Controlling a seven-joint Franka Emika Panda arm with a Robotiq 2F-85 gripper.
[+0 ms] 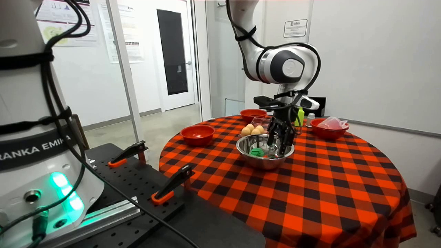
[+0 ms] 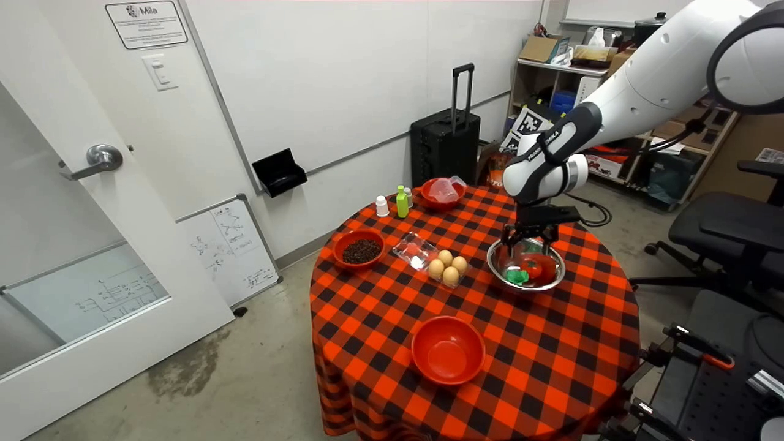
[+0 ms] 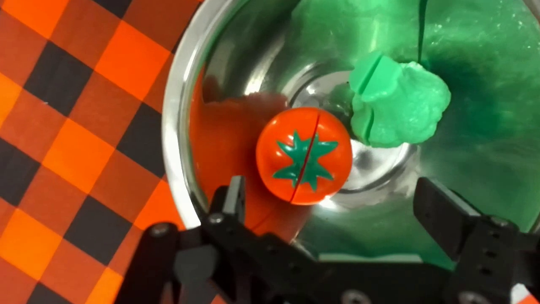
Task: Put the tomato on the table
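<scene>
Two black fingers [image 3: 438,217] of the gripper [image 3: 335,202] stand wide apart at the steel bowl [image 3: 173,139] — how far down they dip, I can't tell from here. The tomato [image 3: 303,156] rests inside the bowl, clear of both fingers, just beside a lumpy green vegetable piece [image 3: 409,105].

In an exterior view the bowl [image 1: 264,164] hides most of the tomato [image 3: 303,156]; in the wrist view the bowl runs past the top and right edges. Much of the sign [image 2: 147,24] is too small to read.
</scene>
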